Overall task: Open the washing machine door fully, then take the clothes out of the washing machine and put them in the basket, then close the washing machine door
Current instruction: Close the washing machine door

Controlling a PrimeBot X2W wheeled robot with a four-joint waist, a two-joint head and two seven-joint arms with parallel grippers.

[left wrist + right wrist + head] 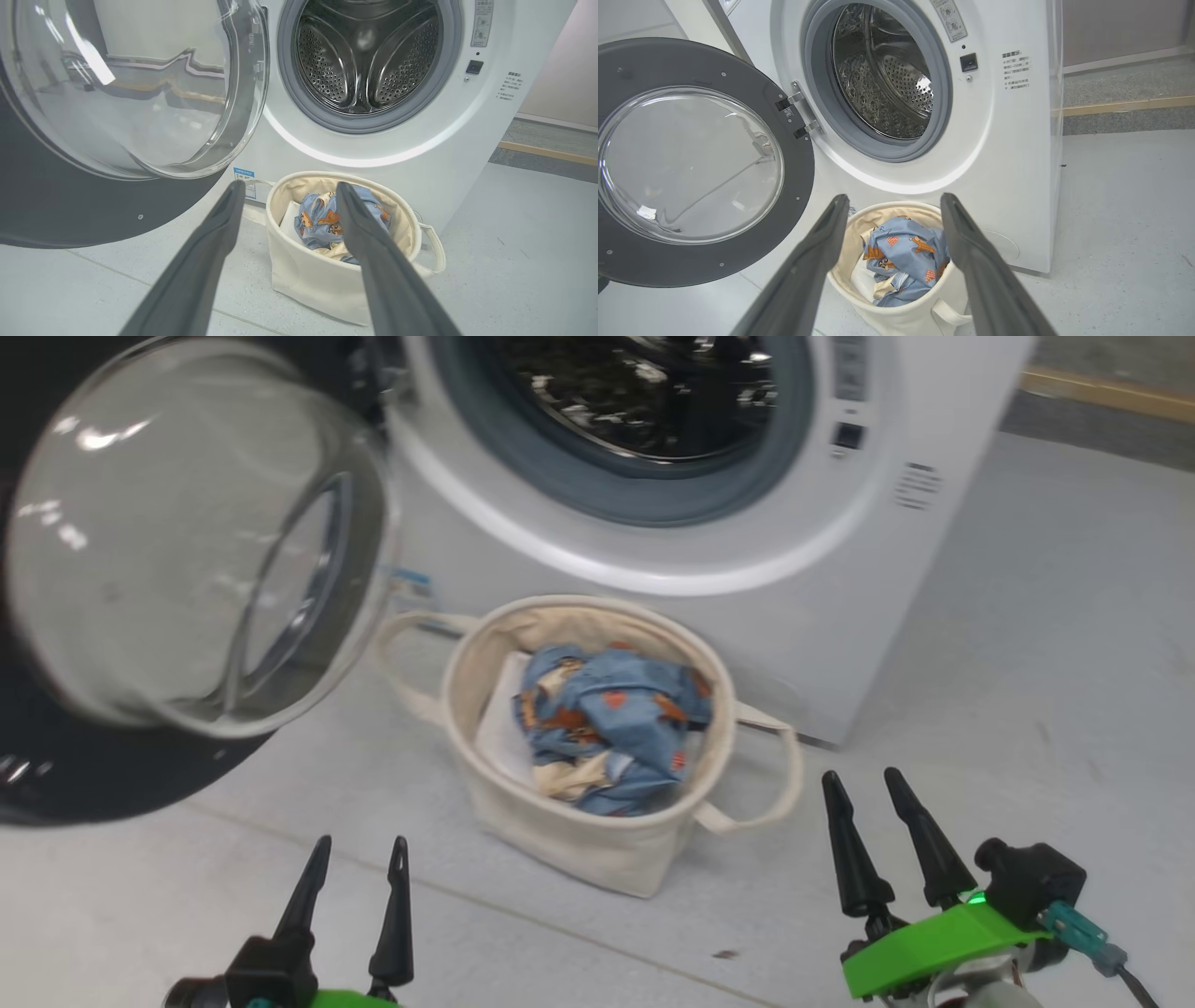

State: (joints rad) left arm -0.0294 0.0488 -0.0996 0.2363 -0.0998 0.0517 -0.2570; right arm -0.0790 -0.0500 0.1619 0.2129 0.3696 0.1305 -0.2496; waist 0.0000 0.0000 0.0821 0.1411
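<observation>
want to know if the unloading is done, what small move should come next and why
Probably swing the left gripper up to the black rim of the washing machine door and start pushing it shut. The clothes lie in the basket, the drum looks empty, the door stands wide open, and that gripper is open and empty.

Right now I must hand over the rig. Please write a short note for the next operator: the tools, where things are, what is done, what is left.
Left tool: open, empty.
Right tool: open, empty.
Washing machine door: wide open, on the left of the washing machine.
Clothes: in the basket, which stands in front of the machine.
Drum: looks empty.
Done: door opened, clothes moved.
Left: close the door.
</observation>
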